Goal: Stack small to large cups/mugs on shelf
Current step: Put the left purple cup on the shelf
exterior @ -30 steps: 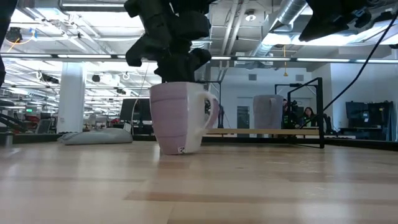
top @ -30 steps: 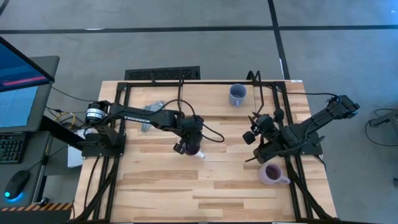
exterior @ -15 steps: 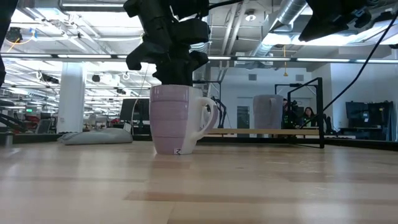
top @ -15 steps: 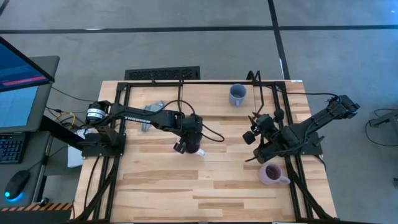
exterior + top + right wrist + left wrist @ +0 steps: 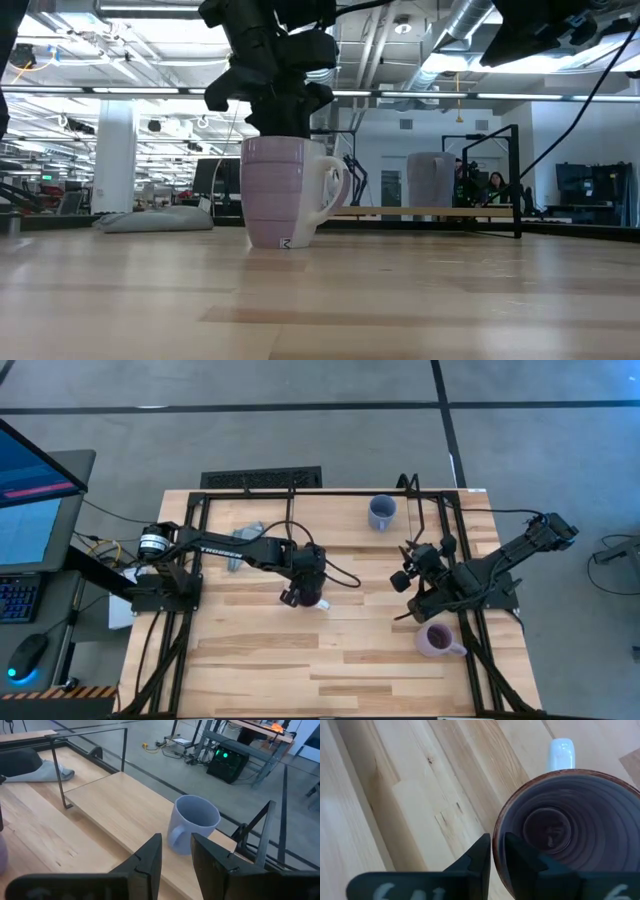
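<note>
My left gripper point(image 5: 307, 592) is shut on a purple mug with a white handle point(image 5: 285, 190), which stands upright on the table's middle. It also shows from above in the left wrist view point(image 5: 560, 830). A blue-grey mug point(image 5: 381, 512) stands on the board of the black-framed shelf point(image 5: 125, 805) at the far right. It also shows in the right wrist view point(image 5: 192, 822). A pale lilac mug point(image 5: 436, 640) stands on the table near the right front. My right gripper point(image 5: 405, 578) hangs between those two mugs, open by a narrow gap and empty. My left gripper pinches the purple mug's rim point(image 5: 496, 851) about a quarter turn round from the handle. One finger point(image 5: 517, 857) is inside the mug and one finger point(image 5: 482, 852) is outside. The fingers come from above, pointing down. The mug stands upright with its base on the table point(image 5: 283, 243).
A grey folded wedge point(image 5: 245, 540) lies at the far left of the table. The shelf's thin black legs point(image 5: 516, 180) and top bar point(image 5: 90, 737) stand over the board. A bare stretch of the wooden table point(image 5: 300, 660) lies toward the near edge.
The purple mug was tilted in my left gripper's hold a second ago. It now stands upright with its base flat on the table. My left gripper has straightened with it and has stayed shut on the rim.
</note>
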